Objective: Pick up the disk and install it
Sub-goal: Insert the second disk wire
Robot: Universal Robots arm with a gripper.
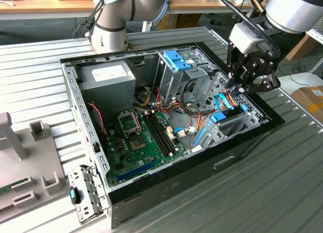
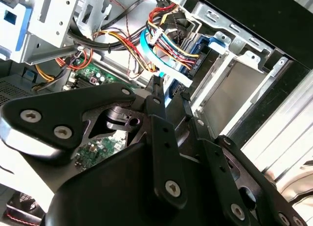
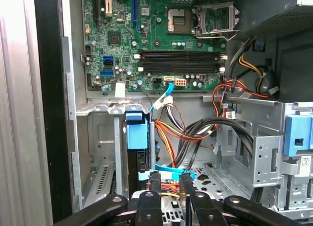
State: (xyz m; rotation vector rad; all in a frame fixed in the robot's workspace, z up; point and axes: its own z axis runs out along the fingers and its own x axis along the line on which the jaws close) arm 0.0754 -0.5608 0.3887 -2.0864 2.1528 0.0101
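The disk (image 1: 218, 117) sits on edge in the drive bay at the exterior view's right side of the open computer case (image 1: 75, 99). In the first wrist view the disk (image 3: 137, 138) is a dark slab with a blue end tab, standing between silver bay walls. My gripper (image 1: 236, 89) hovers just above that bay, beside the disk. Its black fingertips (image 3: 149, 184) stand apart, and a light-blue flat cable (image 3: 166, 175) and orange wires cross the gap. In the second wrist view the gripper (image 2: 171, 91) points down at the same cable (image 2: 156, 55).
A green motherboard (image 1: 141, 137) fills the case floor, with a grey power supply (image 1: 108, 76) at the back. A tall silver drive cage with a blue clip (image 1: 177, 61) stands next to the bay. Cable bundles (image 3: 195, 128) lie close to the fingers. A grey fixture (image 1: 25, 162) sits at the exterior view's left.
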